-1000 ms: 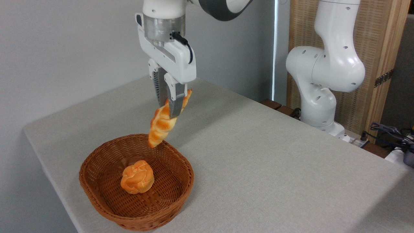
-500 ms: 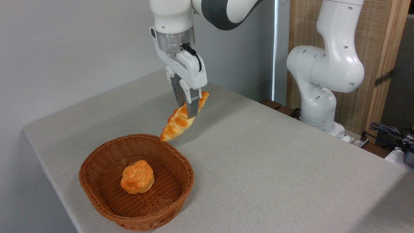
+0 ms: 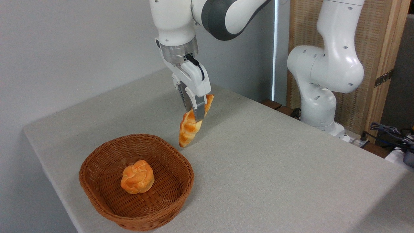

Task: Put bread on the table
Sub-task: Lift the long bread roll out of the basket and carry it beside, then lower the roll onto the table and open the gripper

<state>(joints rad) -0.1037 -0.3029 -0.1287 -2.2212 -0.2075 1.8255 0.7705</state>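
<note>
Basket only obstacle on table, bun inside. Right of basket: wide bare tabletop. Behind basket: bare strip, bread hanging there, possibly touching cloth.

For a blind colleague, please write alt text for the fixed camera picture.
A white robot arm's gripper holds a long braided bread tilted steeply above a grey-beige table, just right of and behind a brown wicker basket. A small round bun lies in the basket.
</note>
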